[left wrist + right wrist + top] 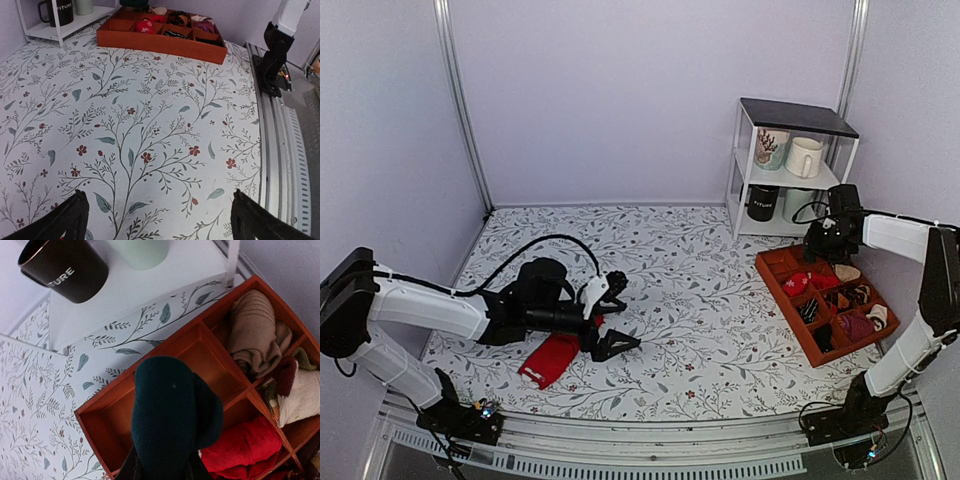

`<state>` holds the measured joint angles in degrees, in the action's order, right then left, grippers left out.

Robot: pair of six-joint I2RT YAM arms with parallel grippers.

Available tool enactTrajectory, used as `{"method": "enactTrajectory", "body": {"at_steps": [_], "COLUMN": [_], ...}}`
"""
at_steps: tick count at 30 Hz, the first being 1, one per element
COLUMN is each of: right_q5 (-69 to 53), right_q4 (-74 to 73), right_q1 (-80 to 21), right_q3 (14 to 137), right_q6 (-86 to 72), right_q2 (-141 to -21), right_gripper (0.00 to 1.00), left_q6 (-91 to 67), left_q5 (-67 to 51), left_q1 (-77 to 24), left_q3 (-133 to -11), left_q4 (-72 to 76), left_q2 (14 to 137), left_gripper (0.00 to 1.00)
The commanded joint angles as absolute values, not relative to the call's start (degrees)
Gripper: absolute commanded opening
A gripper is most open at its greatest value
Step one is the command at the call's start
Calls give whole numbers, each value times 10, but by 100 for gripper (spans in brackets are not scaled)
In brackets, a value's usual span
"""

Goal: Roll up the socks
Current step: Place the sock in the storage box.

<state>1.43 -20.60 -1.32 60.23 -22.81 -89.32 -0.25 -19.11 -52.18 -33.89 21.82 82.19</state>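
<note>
The red sock lies flat on the floral tablecloth at the front left. My left gripper hovers just right of it, low over the cloth, jaws wide open and empty; in the left wrist view only bare cloth lies between the fingers. My right gripper is at the far corner of the orange tray. It is shut on the dark teal-green sock, a rolled bundle held above an empty compartment of the tray.
The tray holds several rolled socks, among them a red one and a beige one. A white shelf with mugs stands behind the tray; a black mug is close to my right gripper. The table's rail runs along the front.
</note>
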Motion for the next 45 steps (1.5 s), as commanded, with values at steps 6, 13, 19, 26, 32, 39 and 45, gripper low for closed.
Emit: {"method": "enactTrajectory", "body": {"at_steps": [6,13,19,26,32,39,45], "right_q5": [103,77,68,76,114,156,150], "right_q4": [-210,-239,-246,-292,-310,-333,-331], "right_q1": [-12,-18,-30,-30,-30,-31,-30], "right_q3": [593,647,684,742,763,788,786], "right_q6": [-422,-485,-500,-497,-461,-418,-382], "right_q2": [-890,-957,-1011,-1071,-1092,-1118,-1129], "right_gripper": [0,0,0,0,0,0,0], "left_q6": [32,38,41,37,36,30,33], "left_q5": [-255,-278,-279,-292,-296,-303,-308], "left_q1": [-516,-515,-514,-514,-513,-514,-514], "left_q3": [-357,-364,-355,-357,-353,-355,-359], "left_q4": [217,224,231,233,237,241,240], "left_q2": [844,857,855,857,857,869,882], "left_gripper": [99,100,99,99,99,100,99]}}
